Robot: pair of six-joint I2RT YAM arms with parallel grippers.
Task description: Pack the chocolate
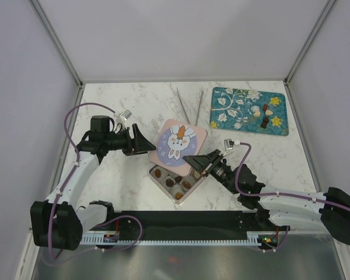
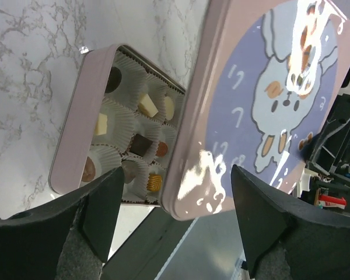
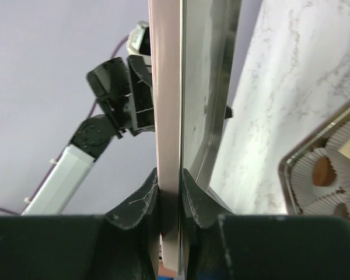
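Note:
A pink tin (image 1: 162, 188) near the table's front middle holds several chocolates (image 1: 171, 182) in paper cups. Its bunny-printed lid (image 1: 181, 143) is tilted above the tin's far side, and my right gripper (image 1: 192, 158) is shut on its edge. In the right wrist view the fingers (image 3: 144, 198) pinch the lid's rim (image 3: 166, 87). My left gripper (image 1: 144, 142) stands open at the lid's left side. In the left wrist view the lid's corner (image 2: 251, 105) lies between the jaws (image 2: 176, 175) with gaps on both sides, and the tin's chocolates (image 2: 141, 143) show beyond it. More chocolates (image 1: 265, 121) lie on the teal mat (image 1: 239, 99).
Metal tongs (image 1: 189, 105) lie at the back middle, beside the floral mat at the back right. White walls enclose the marble table on three sides. A black rail with the arm bases runs along the near edge.

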